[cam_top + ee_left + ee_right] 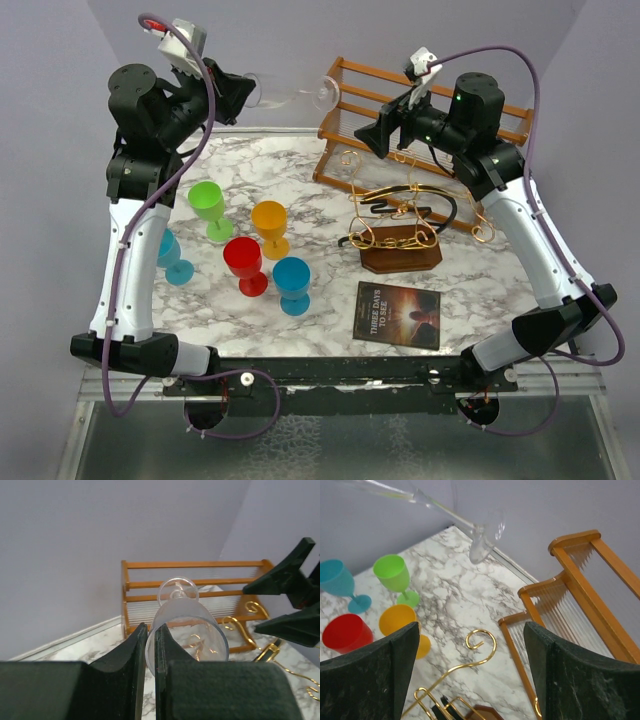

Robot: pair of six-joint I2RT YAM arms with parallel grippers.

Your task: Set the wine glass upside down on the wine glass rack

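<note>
1. The wine glass (pixel 186 630) is up in the air above the far edge of the desk (pixel 300 180). It lies roughly sideways, with the bowl at the left claw (pixel 151 628) and the foot pointing towards the right arm.
2. The left claw is pressed together on the wall of the bowl at its rim. One finger seems to sit inside the bowl and the other outside, though the clear glass makes that hard to confirm.
3. The right claw (pixel 470 627) is spread wide and holds nothing. It hangs just short of the glass foot, which shows at the top of its own wrist view.
4. The wine glass rack (pixel 400 226) stands on the desk below the right arm, its gold loops unoccupied, just in front of the wooden shelf rack (pixel 425 105) (which is not the target).
5. Five coloured goblets (pixel 245 262) stand to the left of the rack and a book (pixel 398 314) lies near the front; all are well apart from the lifted glass.
6. Step in hand, as I judge it: the glass is lifted and mid-transfer, not yet at the rack. It is probably being offered to the right claw.
7. The next move calls for the right claw to close on the stem near the foot. The left claw then needs to let go, so that the foot can slide into a wire loop with the bowl hanging down.
</note>
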